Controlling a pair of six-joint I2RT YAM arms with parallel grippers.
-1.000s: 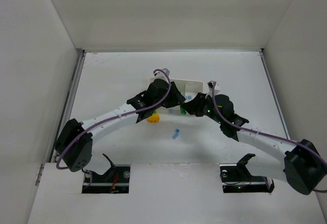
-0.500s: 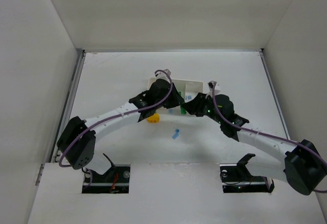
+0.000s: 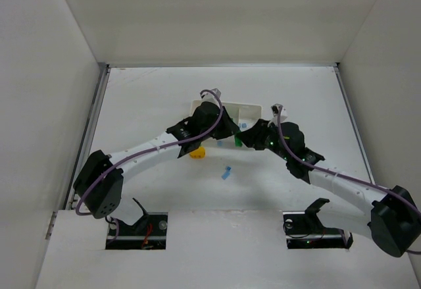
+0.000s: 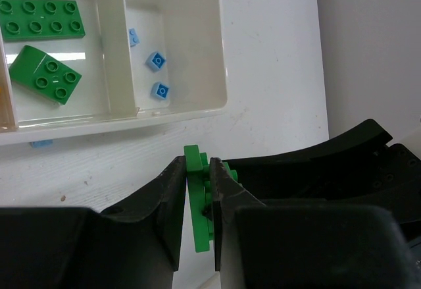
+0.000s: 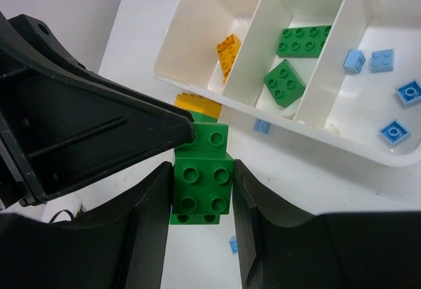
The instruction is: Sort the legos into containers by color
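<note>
On the matte white counter (image 3: 145, 98), a glossy yellow lego (image 3: 197, 152) lies loose near the front wall of the thin-walled white plastic tray (image 5: 289, 128). Next to it, the left hand (image 4: 197, 174) is clamped tight on a studded green lego (image 4: 200, 226), edge-on between smooth black fingers, just in front of the tray. The right hand (image 5: 202, 167) grips the same piece, jaws partway closed against its flat sides. The tray holds an orange brick (image 5: 227, 51) on the left, two green bricks (image 5: 284, 83) in the middle, and small pale blue squares (image 5: 408, 91) on the right.
</note>
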